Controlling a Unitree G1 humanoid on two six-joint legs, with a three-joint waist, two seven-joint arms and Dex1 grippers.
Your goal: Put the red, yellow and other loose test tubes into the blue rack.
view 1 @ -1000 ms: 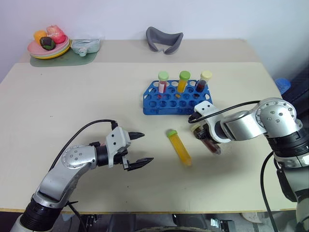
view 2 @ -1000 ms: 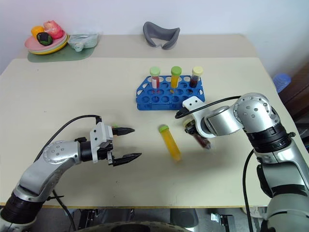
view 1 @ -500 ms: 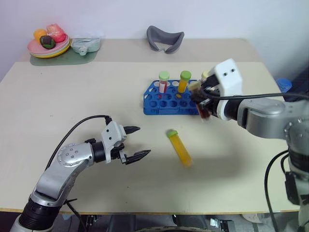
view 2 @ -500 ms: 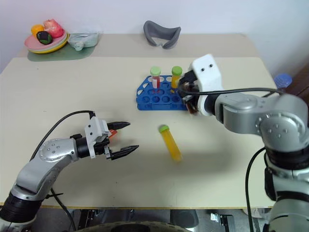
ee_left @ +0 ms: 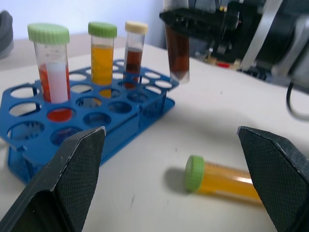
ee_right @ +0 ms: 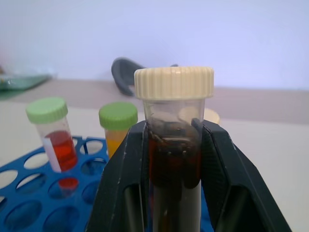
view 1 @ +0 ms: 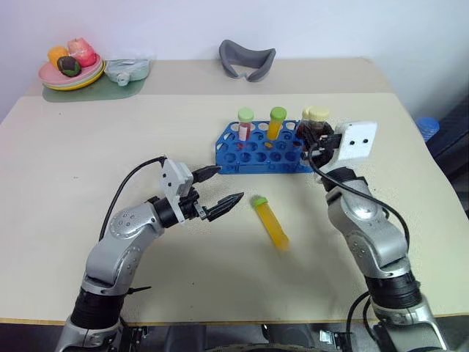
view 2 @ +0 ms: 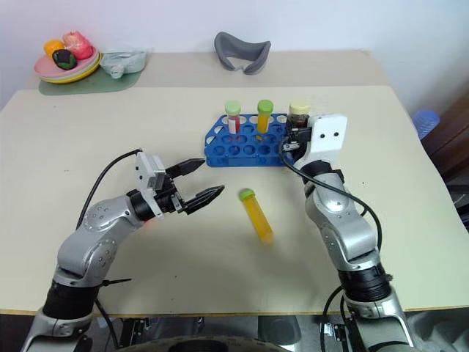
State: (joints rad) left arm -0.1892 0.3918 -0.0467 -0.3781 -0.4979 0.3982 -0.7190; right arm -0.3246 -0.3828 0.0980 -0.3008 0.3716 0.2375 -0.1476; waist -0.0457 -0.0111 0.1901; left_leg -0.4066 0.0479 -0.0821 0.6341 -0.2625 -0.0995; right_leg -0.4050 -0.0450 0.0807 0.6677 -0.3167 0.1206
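- Maroon tube [ee_right: 173, 159] with the pale-yellow cap is up in my right claw [ee_right: 171, 164], pinched upright between the two black fingers [ee_right: 219, 169]. It hangs just off the right end of the blue rack [view 1: 262, 150].
- Step in hand, as I read it: carrying this dark tube to a free hole. From the left wrist view its tip [ee_left: 177, 72] looks clear above the rack's top plate and a little outside the right end, not yet over a hole.
- Next move calls for sliding it in over an empty hole near that end, keeping it plumb, then lowering straight so the tip doesn't catch the rim.
- Rack already carries three capped tubes along its far row: a red one [view 1: 245, 126], a yellow-orange one [view 1: 275, 123] and a dark one [ee_left: 133, 53].
- Yellow tube [view 1: 269, 221] with the green cap lies flat on the worktop, near the rack's front edge and well in from the worktop's own front edge. That one is left to do.
- Left claw [view 1: 218, 192] is spread wide and empty, pointing toward the lying yellow tube, apart from it.
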